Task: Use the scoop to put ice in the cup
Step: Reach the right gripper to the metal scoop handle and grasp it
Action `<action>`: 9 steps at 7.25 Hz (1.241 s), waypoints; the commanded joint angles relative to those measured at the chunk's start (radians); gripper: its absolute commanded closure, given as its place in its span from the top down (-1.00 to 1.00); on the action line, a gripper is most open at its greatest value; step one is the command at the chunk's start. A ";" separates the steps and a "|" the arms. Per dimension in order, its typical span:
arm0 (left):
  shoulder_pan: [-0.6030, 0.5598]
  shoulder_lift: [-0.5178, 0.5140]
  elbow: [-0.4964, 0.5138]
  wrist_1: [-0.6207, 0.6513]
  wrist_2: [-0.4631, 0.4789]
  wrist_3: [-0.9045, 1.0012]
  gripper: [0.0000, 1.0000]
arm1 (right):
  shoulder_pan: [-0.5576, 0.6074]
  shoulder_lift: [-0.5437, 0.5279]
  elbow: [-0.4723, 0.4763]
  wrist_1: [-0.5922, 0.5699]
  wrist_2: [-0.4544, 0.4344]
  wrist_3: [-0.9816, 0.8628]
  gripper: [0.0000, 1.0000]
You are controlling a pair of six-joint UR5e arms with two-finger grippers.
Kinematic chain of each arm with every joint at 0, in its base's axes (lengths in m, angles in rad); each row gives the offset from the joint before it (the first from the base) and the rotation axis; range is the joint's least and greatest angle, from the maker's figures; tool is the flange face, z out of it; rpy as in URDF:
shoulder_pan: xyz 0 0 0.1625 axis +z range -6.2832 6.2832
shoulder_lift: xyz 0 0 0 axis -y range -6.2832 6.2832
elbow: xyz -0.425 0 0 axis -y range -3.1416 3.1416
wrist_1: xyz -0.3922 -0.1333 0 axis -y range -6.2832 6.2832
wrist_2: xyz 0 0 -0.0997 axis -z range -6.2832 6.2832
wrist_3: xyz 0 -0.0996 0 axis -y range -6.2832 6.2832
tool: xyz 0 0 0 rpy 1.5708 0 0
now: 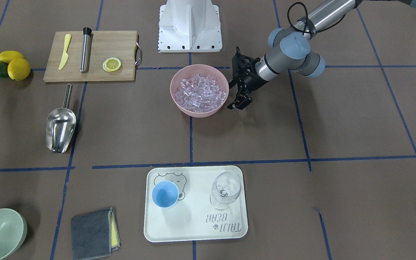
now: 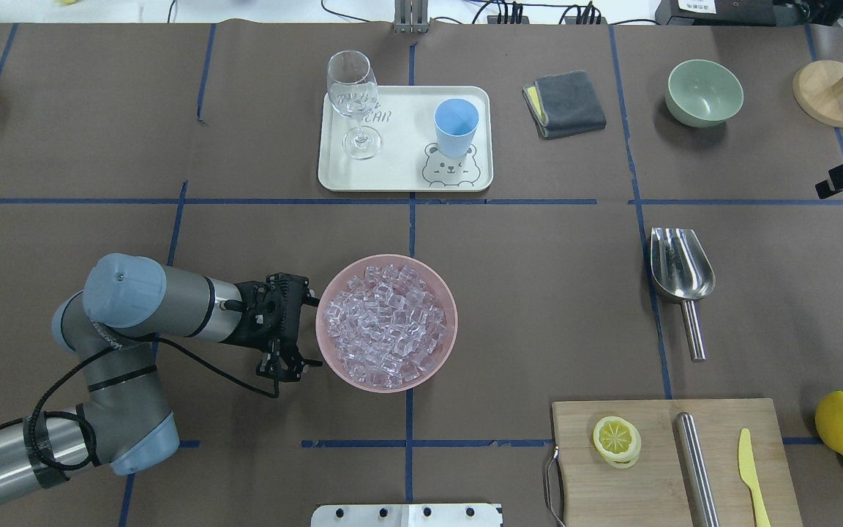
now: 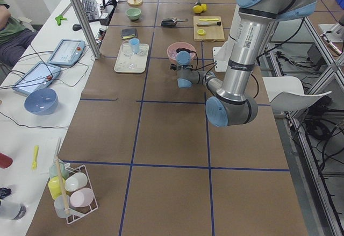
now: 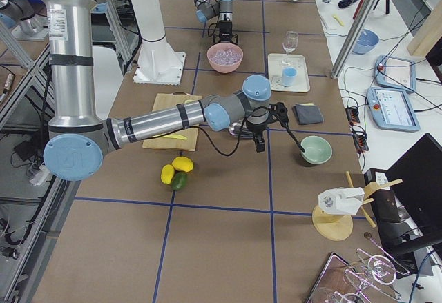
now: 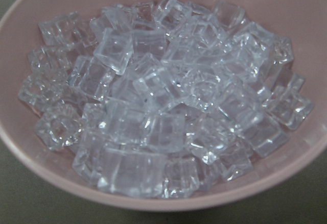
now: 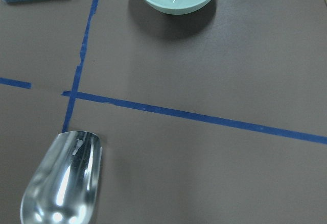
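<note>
**Operator:** Where is the scoop?

**Helper:** You can see the scoop (image 2: 681,272) lying flat on the counter (image 2: 538,307), on the robot's right side. Its thin handle points back at the robot. It lies apart from both hands.

**Operator:** And the ice and the cup?

**Helper:** The ice (image 2: 385,326) is heaped in the pink bowl (image 2: 334,366) in the middle. The cup (image 2: 456,126) stands on the white tray (image 2: 392,176) at the far side, near the clear glass (image 2: 354,95).

**Operator:** What about the hands?

**Helper:** The left hand (image 2: 309,331) sits just beside the pink bowl. Its fingers are spread and hold nothing. The right hand (image 4: 256,137) hangs in the air near the scoop and the green bowl (image 2: 705,91). It is spread, not pressed together.

**Operator:** What is the counter like?

**Helper:** Brown paper covers it, and blue tape lines cut it into big squares. A wooden board (image 2: 656,483) sits by the robot, with lemons (image 2: 842,423) beside it. Along your side runs a white side counter (image 3: 13,139) with a tablet (image 3: 66,52) and a blue bowl (image 3: 40,100), beside a wire rack of coloured cups (image 3: 72,190). A person (image 3: 8,29) sits at its far end.
</note>
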 commanded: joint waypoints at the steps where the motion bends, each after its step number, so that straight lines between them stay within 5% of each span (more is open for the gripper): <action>1: 0.002 -0.010 0.000 -0.002 -0.001 -0.024 1.00 | -0.107 -0.012 0.084 -0.003 -0.004 0.254 1.00; 5: 0.002 -0.010 0.000 -0.002 -0.001 -0.024 1.00 | -0.363 -0.056 0.238 -0.001 -0.200 0.510 1.00; 9: 0.002 -0.010 0.000 -0.004 -0.001 -0.024 1.00 | -0.549 -0.123 0.218 0.042 -0.351 0.564 1.00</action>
